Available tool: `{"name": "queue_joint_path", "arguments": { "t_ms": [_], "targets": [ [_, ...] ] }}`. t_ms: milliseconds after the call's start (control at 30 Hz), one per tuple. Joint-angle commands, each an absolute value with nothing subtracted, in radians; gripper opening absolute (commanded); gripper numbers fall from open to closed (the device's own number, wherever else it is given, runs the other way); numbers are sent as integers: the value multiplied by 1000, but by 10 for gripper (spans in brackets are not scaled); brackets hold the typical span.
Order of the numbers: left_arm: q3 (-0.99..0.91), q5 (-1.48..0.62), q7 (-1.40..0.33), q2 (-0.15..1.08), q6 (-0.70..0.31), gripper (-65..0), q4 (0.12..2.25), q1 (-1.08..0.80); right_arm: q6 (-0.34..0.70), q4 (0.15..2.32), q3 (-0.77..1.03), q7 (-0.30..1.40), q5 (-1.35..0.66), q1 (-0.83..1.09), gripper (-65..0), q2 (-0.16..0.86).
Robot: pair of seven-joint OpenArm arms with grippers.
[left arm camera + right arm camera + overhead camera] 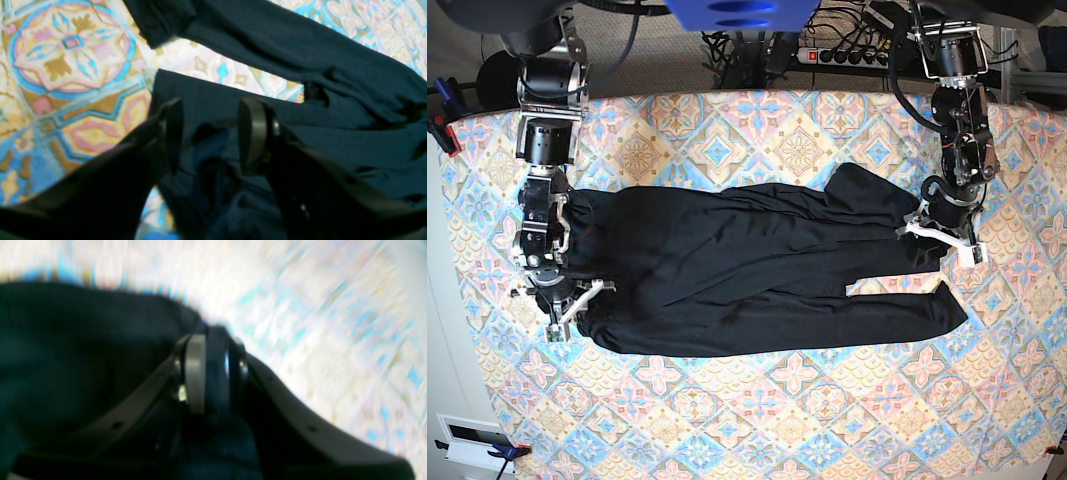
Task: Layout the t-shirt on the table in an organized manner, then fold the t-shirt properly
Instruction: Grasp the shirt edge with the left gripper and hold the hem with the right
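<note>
The black t-shirt [747,270] lies stretched sideways across the middle of the table [807,420], still rumpled, with a gap between its folds near one end. The right gripper [210,373] hovers above the fabric at one edge. The left gripper [211,133] sits over the other end, jaws apart above the cloth.

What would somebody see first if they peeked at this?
The big black t-shirt stretched sideways across the middle of the colourful patterned table. Then the two robot arms at its ends: the right gripper hovers above the cloth, and the left gripper has its jaws apart over the shirt's other end.
</note>
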State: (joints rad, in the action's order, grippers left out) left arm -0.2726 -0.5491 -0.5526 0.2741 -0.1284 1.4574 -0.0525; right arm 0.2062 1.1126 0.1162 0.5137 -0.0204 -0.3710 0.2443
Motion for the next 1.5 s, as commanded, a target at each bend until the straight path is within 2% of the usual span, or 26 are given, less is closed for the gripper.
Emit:
{"name": "queue_joint_path", "arguments": {
  "t_ms": [0, 267, 367, 533, 767, 1133, 1267, 1467],
  "targets": [
    [-277, -556, -529, 288, -133, -398, 1474, -38, 217, 1141, 120, 484, -22, -410, -537, 239],
    [-277, -556, -529, 288, -133, -398, 1471, -38, 225, 1187, 119, 483, -21, -311, -537, 179],
    [-277, -556, -529, 288, -133, -398, 1469, -38, 225, 1268, 105, 450, -21, -262, -537, 174],
    [-277, -556, -529, 288, -133, -398, 1469, -38, 225, 1277, 44, 447, -22, -262, -537, 174],
    [-277, -556, -529, 288, -133, -399, 1469, -41, 225, 1112, 41, 440, -22, -265, -536, 174],
    [-277, -556, -529, 288, -133, -399, 1469, -44, 225, 854, 41, 295, -22, -390, -536, 176],
    [-277, -556, -529, 288, -133, -399, 1469, -44, 225, 828, 41, 289, -21, -403, -536, 180],
    [-277, -556, -529, 288, -133, -399, 1469, -45, 225, 825, 41, 289, -21, -526, -536, 180]
  ]
}}
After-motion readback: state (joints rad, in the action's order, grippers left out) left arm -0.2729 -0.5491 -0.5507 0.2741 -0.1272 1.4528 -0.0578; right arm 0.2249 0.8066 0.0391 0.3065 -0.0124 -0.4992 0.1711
